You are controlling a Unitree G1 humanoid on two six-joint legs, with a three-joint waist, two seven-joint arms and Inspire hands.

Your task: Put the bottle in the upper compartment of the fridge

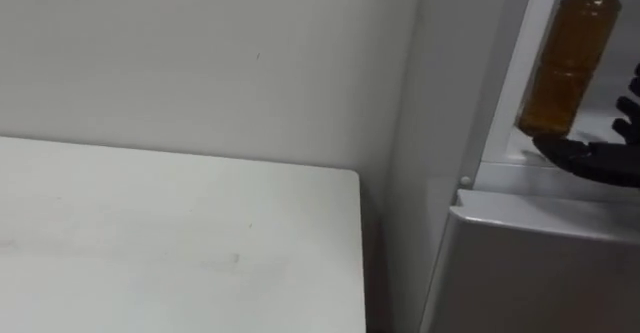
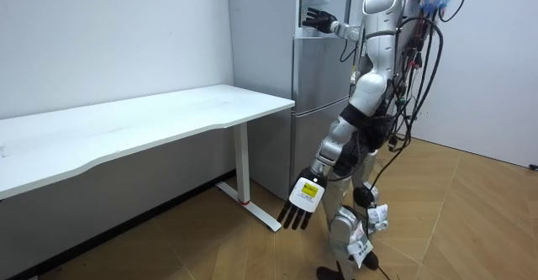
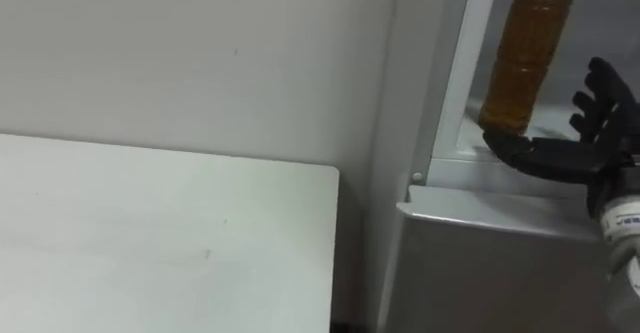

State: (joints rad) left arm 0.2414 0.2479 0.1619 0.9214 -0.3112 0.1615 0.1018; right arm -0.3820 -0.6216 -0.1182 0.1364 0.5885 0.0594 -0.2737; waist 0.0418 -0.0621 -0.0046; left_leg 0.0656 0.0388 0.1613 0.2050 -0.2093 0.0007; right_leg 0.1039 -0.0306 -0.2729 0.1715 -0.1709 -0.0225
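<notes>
A bottle (image 3: 525, 53) of amber liquid with a green cap stands upright on the shelf of the open upper fridge (image 3: 470, 168) compartment. It is also in the left eye view, where the bottle (image 1: 568, 58) sits at the top right. My right hand (image 3: 560, 158) is open just right of and below the bottle's base. Its thumb reaches to the foot of the bottle and its fingers (image 3: 605, 103) are spread apart beside it, not round it. In the room view my right hand (image 2: 318, 18) is stretched to the fridge opening. My left hand (image 2: 304, 198) hangs low by my leg with straight fingers.
The grey lower fridge door (image 3: 500, 273) is shut below the shelf. A white table (image 1: 150, 243) stands against the wall directly left of the fridge, leaving a narrow gap. I stand upright on a wooden floor (image 2: 471, 221), facing the fridge (image 2: 315, 103).
</notes>
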